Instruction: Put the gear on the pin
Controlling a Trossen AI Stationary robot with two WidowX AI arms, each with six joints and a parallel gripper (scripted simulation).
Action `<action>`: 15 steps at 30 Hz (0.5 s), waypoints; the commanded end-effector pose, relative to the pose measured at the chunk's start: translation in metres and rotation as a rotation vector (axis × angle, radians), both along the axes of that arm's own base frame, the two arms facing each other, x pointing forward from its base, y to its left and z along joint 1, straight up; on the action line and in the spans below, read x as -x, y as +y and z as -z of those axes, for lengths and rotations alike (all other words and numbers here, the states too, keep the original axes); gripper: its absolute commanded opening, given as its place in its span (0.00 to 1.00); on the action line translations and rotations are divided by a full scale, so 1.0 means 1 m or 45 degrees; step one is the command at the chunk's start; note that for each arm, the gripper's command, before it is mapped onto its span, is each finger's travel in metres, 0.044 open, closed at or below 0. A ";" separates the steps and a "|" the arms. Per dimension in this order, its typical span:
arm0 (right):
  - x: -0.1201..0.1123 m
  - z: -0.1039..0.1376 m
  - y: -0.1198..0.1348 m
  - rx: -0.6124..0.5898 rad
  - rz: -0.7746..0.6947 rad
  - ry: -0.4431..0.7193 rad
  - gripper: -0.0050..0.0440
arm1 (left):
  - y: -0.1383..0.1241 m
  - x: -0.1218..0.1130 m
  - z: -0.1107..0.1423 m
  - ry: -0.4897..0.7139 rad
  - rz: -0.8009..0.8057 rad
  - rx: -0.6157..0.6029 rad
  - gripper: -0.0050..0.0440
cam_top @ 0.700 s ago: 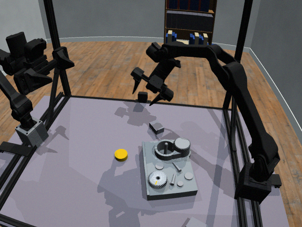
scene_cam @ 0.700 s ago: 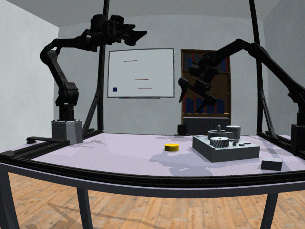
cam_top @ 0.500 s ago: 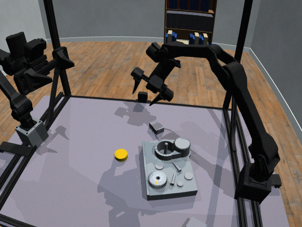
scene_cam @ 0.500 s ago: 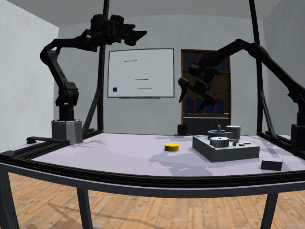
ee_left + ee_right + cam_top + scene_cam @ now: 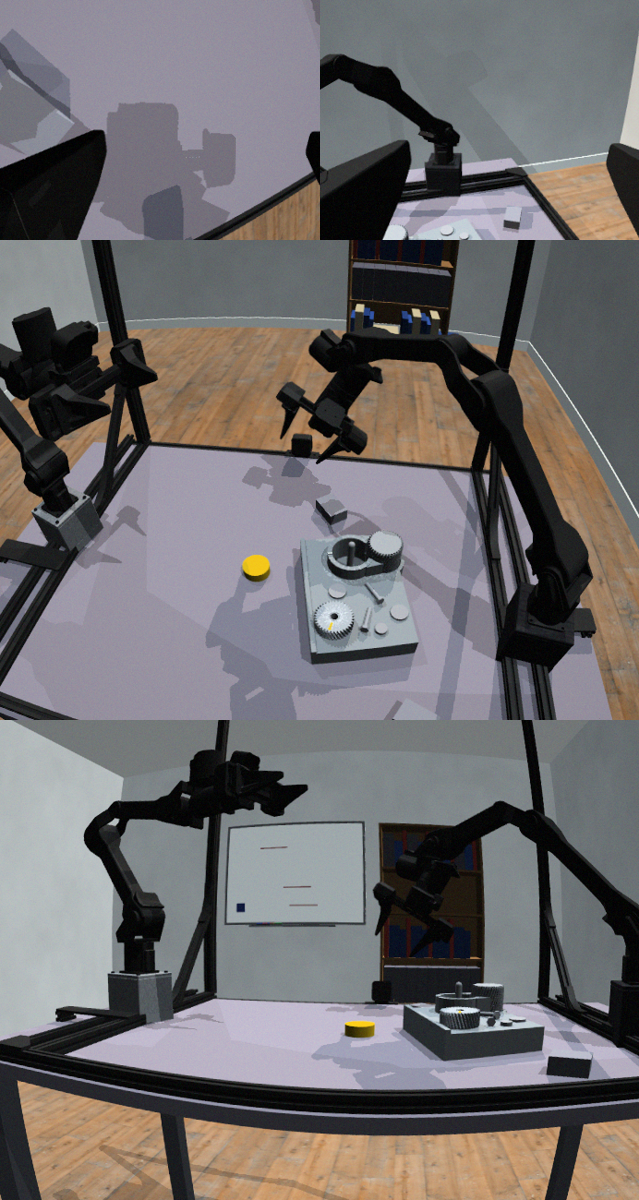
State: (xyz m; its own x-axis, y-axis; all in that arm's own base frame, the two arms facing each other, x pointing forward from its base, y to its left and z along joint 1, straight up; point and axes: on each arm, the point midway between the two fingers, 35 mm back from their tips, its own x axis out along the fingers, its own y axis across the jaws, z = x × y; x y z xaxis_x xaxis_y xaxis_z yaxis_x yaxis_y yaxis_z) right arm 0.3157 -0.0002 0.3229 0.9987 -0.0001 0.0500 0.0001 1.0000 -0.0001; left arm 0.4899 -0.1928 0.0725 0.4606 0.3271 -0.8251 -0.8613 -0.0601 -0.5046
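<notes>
Grey gear (image 5: 322, 620) (image 5: 459, 1020) lies well apart from left hand (image 5: 299, 450) (image 5: 394, 944) (image 5: 206, 138).

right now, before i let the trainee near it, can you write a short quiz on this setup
1. Which stands upright inside the collar?
a) yellow disc
b) pin
c) loose gear

2. True or false: the left hand is shut on the loose gear.

3. Fill in: the arrow painted on the loose gear is ____.

Key: 1 b; 2 false; 3 yellow
</notes>
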 end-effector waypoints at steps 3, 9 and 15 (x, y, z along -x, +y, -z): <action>0.002 -0.002 -0.004 0.002 0.000 0.001 0.92 | 0.008 0.000 0.001 0.030 0.026 -0.015 0.92; 0.012 -0.009 -0.022 0.007 0.000 0.007 0.92 | 0.042 0.002 0.006 0.156 0.138 -0.069 0.92; 0.026 -0.017 -0.040 0.013 0.000 0.014 0.92 | 0.080 0.009 0.011 0.295 0.273 -0.113 0.92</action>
State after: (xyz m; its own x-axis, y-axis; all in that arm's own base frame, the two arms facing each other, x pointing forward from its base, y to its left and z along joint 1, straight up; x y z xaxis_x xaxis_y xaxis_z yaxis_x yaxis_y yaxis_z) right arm 0.2978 -0.0320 0.3326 0.9995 0.0055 0.0324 -0.0053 1.0000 -0.0074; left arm 0.4869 -0.1278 0.0621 0.3576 0.3269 -0.8748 -0.9339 0.1231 -0.3357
